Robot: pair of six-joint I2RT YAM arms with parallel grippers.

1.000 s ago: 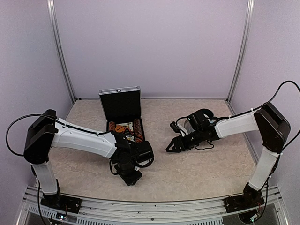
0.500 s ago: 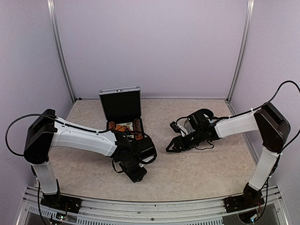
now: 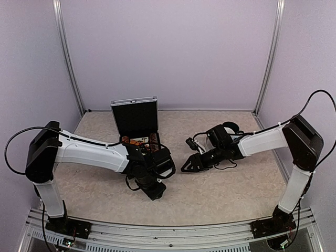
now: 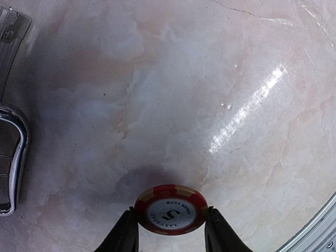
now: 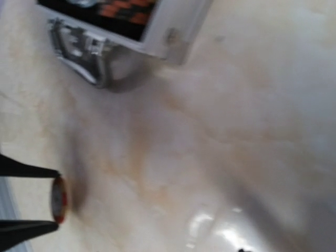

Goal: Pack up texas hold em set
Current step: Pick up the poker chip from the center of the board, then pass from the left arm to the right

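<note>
The silver case (image 3: 135,122) stands open at the back left, its black lid upright. Rows of red-and-white chips (image 3: 153,139) lie in its base, partly behind my left arm. My left gripper (image 3: 153,192) is in front of the case, just above the table. In the left wrist view it (image 4: 170,227) is shut on a red-and-white poker chip (image 4: 170,209), held flat by its rim. My right gripper (image 3: 189,164) hovers right of the case, its jaws apart and nothing between them. The blurred right wrist view shows the case's corner latch (image 5: 84,47) and that same chip (image 5: 58,199) edge-on.
A corner of the case with its chrome edge (image 4: 16,157) lies at the left of the left wrist view. The metal rail (image 4: 317,231) of the table's near edge is close by on its right. Pale walls and frame posts (image 3: 266,58) enclose the table.
My left gripper has swung a little to the right with the chip in it. My right gripper has shifted slightly left, toward the case.
</note>
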